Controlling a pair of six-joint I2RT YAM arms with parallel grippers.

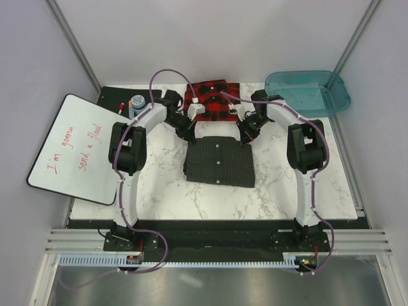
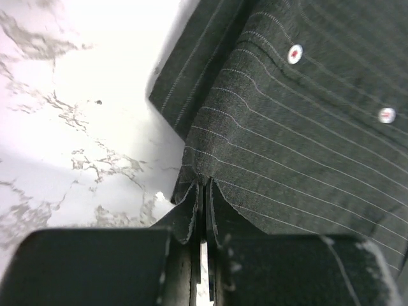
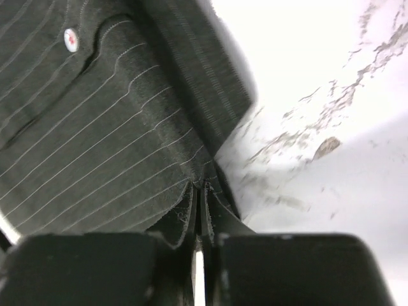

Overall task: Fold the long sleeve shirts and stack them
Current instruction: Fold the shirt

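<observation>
1. Two shirts on tabletop (image 1: 166,191): pinstripe shirt (image 1: 218,162) folded, centre; plaid shirt (image 1: 212,105) folded, behind it nr far edge.
2. L end effector (image 2: 203,213) clamped on pinstripe shirt's far-left corner.
3. R end effector (image 3: 199,213) clamped on its far-right corner.

- Overhead camera: high behind the arm bases (image 1: 124,241), looking down on the whole white marble-patterned table (image 1: 166,191).
- Left wrist camera: close, looking past the left gripper (image 2: 203,213) onto the dark charcoal pinstriped cloth shirt (image 2: 306,146).
- Right wrist camera: likewise past the right gripper (image 3: 199,210); all share that shirt.
</observation>
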